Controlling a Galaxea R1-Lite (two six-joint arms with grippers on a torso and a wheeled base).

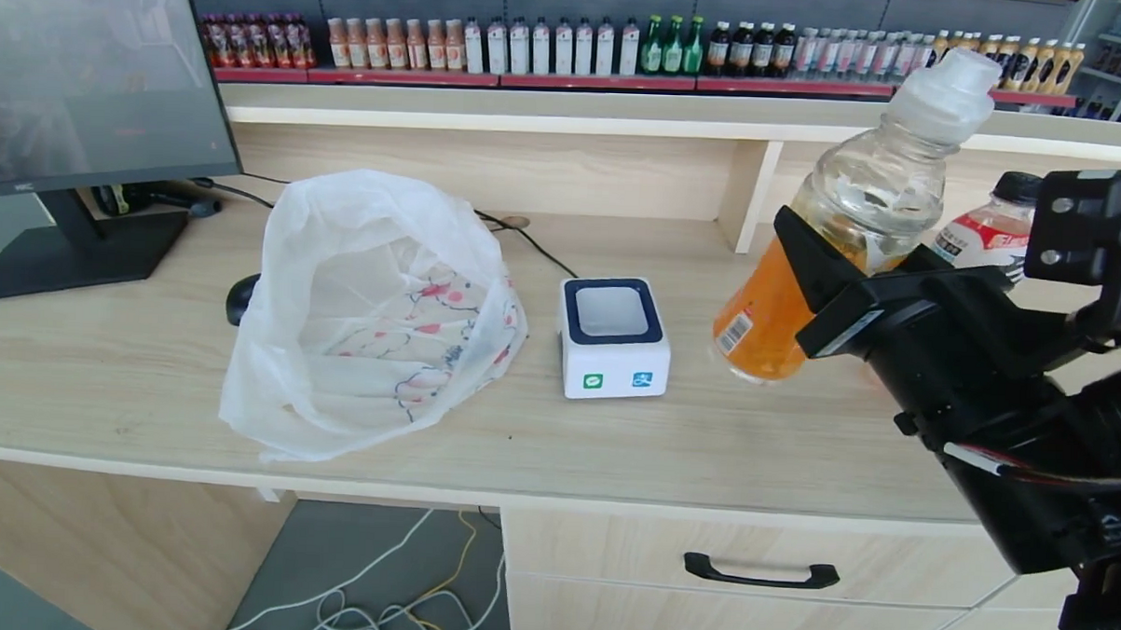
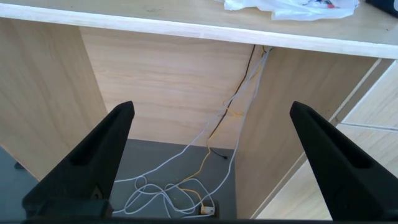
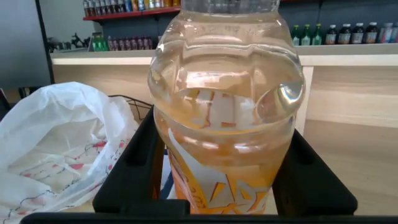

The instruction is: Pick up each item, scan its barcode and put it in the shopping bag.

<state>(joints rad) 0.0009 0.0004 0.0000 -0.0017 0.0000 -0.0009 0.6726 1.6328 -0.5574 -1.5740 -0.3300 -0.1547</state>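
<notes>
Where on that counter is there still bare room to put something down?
Bare counter lies between the monitor stand and the shopping bag, and along the front edge before the scanner. Right of the scanner is open, under the held orange bottle. Crowded beside and behind the bag: mouse and cable.

Light wood-grain counter (image 1: 102, 374). Dark flat-screen monitor (image 1: 84, 65) stands at its left rear. White and yellow cables (image 1: 354, 616) lie on floor beneath.
</notes>
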